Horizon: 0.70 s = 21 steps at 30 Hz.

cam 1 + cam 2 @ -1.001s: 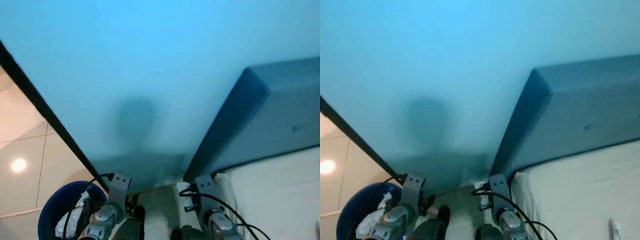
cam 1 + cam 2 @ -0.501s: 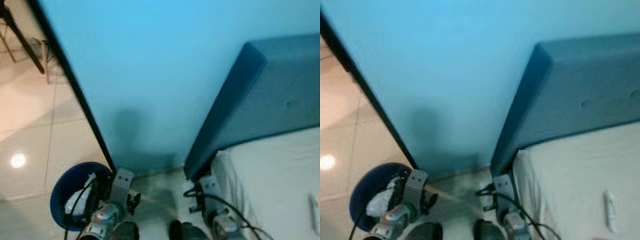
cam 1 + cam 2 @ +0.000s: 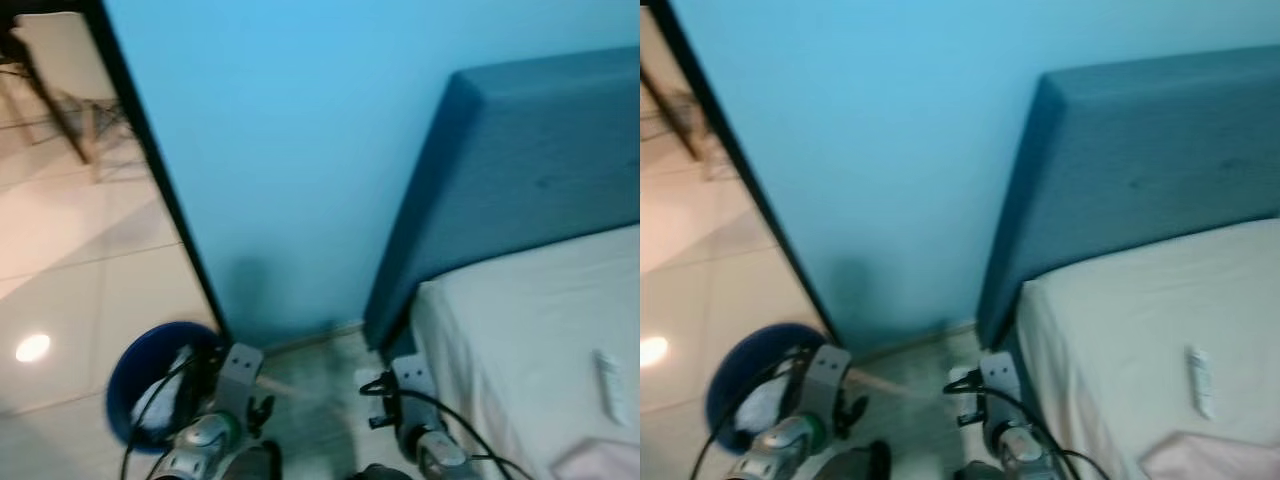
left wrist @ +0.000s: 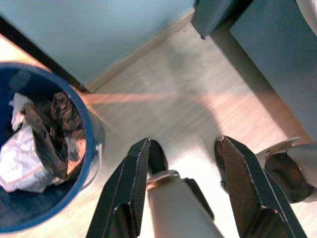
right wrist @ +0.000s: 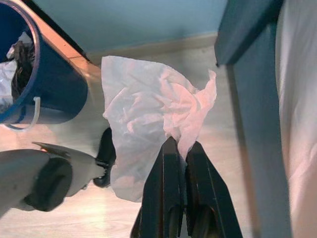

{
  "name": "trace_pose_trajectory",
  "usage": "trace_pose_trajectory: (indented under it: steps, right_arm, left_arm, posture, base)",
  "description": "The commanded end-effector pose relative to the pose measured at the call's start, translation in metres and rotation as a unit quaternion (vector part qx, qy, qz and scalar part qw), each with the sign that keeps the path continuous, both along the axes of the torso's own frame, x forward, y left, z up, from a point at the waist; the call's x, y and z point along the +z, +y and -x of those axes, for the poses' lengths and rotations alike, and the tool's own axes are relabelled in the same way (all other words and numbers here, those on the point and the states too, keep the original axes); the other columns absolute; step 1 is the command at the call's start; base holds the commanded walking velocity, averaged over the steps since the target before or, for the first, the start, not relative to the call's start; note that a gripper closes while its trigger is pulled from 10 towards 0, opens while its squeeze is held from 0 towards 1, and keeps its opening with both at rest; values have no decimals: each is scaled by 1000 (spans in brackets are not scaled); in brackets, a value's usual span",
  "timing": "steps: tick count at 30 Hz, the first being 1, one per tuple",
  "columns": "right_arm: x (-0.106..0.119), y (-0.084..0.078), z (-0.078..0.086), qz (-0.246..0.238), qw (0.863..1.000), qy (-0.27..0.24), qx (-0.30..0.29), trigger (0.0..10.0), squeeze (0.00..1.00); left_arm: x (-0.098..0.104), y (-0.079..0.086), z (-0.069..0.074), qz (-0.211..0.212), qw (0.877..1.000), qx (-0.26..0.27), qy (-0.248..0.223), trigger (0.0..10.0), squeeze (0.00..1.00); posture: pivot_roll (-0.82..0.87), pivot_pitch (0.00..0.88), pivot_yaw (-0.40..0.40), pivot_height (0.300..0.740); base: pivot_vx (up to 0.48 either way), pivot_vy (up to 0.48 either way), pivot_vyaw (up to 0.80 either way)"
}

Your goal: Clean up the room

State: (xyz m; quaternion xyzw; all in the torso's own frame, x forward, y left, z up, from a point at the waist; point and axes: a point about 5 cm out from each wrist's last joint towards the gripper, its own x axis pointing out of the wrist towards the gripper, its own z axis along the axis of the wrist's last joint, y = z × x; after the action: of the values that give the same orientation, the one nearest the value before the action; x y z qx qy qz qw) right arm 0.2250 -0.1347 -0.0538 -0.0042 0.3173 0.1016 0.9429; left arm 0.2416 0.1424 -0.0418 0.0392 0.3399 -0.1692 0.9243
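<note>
At the near edge of the scene, between the blue bucket on the left and the bed on the right, both arms hang low over a strip of pale wood floor. The right gripper has its two black fingers pressed together on a crumpled white tissue, which bunches above the fingertips and hangs over the floor, just beside the dark blue bed frame. The left gripper has its fingers spread apart with nothing between them; it hangs just right of the bucket, which holds crumpled white paper and dark scraps. The bucket stands against the foot of a turquoise wall, next to a black door frame with shiny tiles beyond it. Farther right, a blue padded headboard rises against the wall. On the pale bedsheet lie a small white remote-like object and, nearer, a pinkish cloth.
</note>
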Motion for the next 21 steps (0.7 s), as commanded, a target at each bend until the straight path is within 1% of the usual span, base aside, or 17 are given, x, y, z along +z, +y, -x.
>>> trace_pose_trajectory:
  steps: [1,5,10,11,12,14,17,18,21]
  right_arm:
    - [-4,1,5,-7,1000,15,-3,10000,0]
    - [-5,2,6,-9,1000,16,-5,10000,0]
    - [-3,2,5,-18,1000,10,-11,10000,0]
    - [-1,2,2,-18,1000,2,-2,10000,0]
    - [-1,2,2,-18,1000,2,-2,10000,0]
    - [1,4,-1,-14,1000,-5,17,10000,0]
    - [1,8,0,-15,999,-2,30,10000,0]
    - [0,9,1,-15,999,1,36,10000,0]
    - [0,10,1,-15,999,4,42,10000,0]
  left_arm:
    - [-5,1,6,-5,1000,-6,15,10000,0]
    - [-5,1,7,-6,1000,-8,16,10000,0]
    - [-5,1,6,-3,1000,2,11,10000,0]
    - [-4,2,6,-2,1000,17,2,10000,0]
    - [-4,2,6,-2,1000,17,2,10000,0]
    - [-3,4,6,-2,1000,27,-4,10000,0]
    - [-7,10,13,-9,999,31,9,10000,0]
    - [-9,12,15,-16,999,26,11,10000,0]
    - [-10,12,17,-23,999,19,12,10000,0]
  posture:
    - [81,94,59,740]
    - [82,93,62,740]
    - [84,95,60,740]
    - [86,103,55,740]
    - [86,103,55,740]
    - [86,103,54,740]
    - [89,104,47,740]
    - [93,109,41,740]
    - [97,112,35,740]
  base:
    - [0,0,0]
    - [0,0,0]
    - [0,0,0]
    - [0,0,0]
    - [0,0,0]
    - [0,0,0]
    - [0,0,800]
    - [0,0,800]
    - [0,0,800]
